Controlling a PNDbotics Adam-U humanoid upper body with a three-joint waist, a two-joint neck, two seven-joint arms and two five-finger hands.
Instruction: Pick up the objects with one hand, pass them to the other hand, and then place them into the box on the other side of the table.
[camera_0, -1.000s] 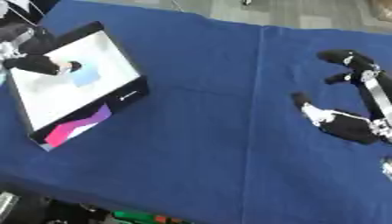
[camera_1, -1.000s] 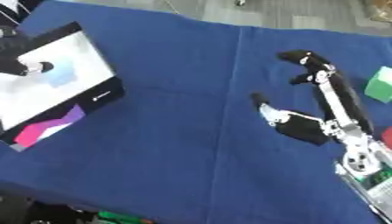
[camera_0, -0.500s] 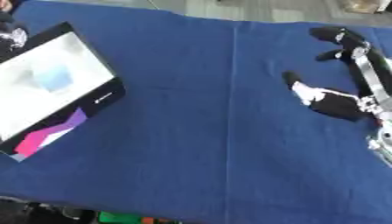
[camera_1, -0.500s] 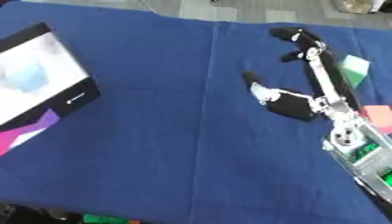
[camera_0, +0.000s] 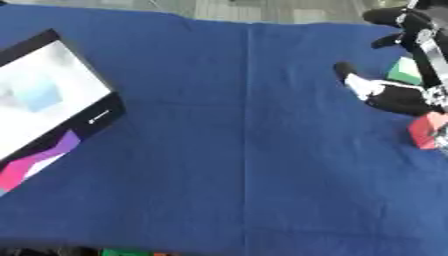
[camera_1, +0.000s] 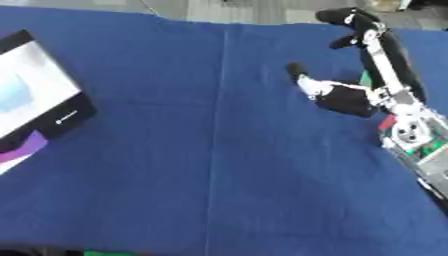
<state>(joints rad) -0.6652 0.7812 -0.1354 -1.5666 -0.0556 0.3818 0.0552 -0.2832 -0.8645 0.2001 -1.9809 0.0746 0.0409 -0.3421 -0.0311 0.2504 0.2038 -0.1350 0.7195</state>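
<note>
A blue cloth (camera_0: 227, 150) covers the whole table, with a straight crease running from near to far a little right of centre. Nearest on the left, at about 9 o'clock, sits the box (camera_0: 39, 107): a shallow, open, black-walled box with a white floor and a pink-and-purple patch on its near corner, lying askew to the table edge; a pale blue smudge shows on the white floor, too blurred to name. On the right, at about 4 o'clock in the right eye view, the silver wrist of the right arm (camera_1: 409, 131) enters, and farther along, at about 2 o'clock, the right hand (camera_1: 343, 99) hangs over the cloth, fingers stretched out long toward the far edge and thumb (camera_1: 299, 75) splayed toward the table's centre, spread wide and holding nothing. Just beside the palm, at 3 o'clock in the left eye view, lies a red block (camera_0: 429, 131), partly cut by the picture's edge; whether the hand touches it cannot be told. A little farther off, a green block (camera_0: 404, 71) lies partly hidden behind the long fingers (camera_0: 424, 45), whose dark tips reach the far right corner. The left hand shows in neither view.
</note>
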